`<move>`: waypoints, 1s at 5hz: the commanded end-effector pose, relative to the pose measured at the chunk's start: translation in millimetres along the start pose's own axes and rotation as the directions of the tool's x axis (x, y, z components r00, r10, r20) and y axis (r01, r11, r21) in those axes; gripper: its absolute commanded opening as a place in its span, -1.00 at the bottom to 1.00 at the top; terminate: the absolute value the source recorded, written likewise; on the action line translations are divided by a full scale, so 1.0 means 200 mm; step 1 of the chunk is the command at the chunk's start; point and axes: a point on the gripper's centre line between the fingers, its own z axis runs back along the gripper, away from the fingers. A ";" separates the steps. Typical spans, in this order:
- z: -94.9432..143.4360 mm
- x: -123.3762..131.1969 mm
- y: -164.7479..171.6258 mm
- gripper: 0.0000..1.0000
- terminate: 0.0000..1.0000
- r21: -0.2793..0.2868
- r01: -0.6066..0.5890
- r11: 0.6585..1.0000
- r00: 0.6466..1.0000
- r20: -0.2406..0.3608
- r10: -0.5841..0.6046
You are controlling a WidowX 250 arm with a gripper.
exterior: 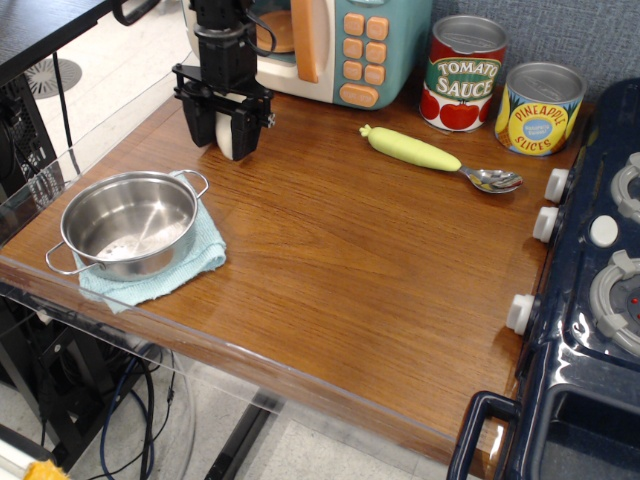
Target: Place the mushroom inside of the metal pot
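1. Mushroom (231, 138) trouble comes first, as the largest risk: the gripper (225, 135) stands straddling it near the back left corner of the table (340, 260), and the fingers (197, 122) appear set close on either side of the stem, but I cannot tell whether they truly press on it. If they grip only the rounded lower end, the smooth stem could squirt out when lifted.

2. Next in size, the microwave (320, 45) sits along the back edge, just behind the gripper. A lift that swings backward could knock against its front.

3. The pot (130, 222) waits by the left edge toward the front, resting on a folded blue cloth (190, 262). It is shallow and the cloth is soft, so a drop from too high could bounce the mushroom out, or a low pass could catch the rim or the wire handle (196, 180) and drag pot and cloth toward the table's edge.

4. The spoon (440, 158) and the two cans (500, 90) lie toward the back right corner, well apart from this path, so I judge them no hazard.

5. As for looks, only the mushroom's fat cream-white stem shows, pale and smooth between the black fingers; its cap is hidden behind the gripper.
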 end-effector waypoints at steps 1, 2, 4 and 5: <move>0.12 0.01 0.06 -1.00 -1.00 0.060 -0.013 0.998 0.999 0.041 0.010; 0.20 -0.02 0.09 -1.00 -1.00 0.094 0.013 0.996 1.000 0.009 -0.014; 0.46 -0.10 0.11 -1.00 -1.00 0.153 0.072 0.986 0.997 0.007 -0.074; 0.56 -0.25 0.10 -1.00 -1.00 0.150 0.086 0.985 0.995 0.030 -0.092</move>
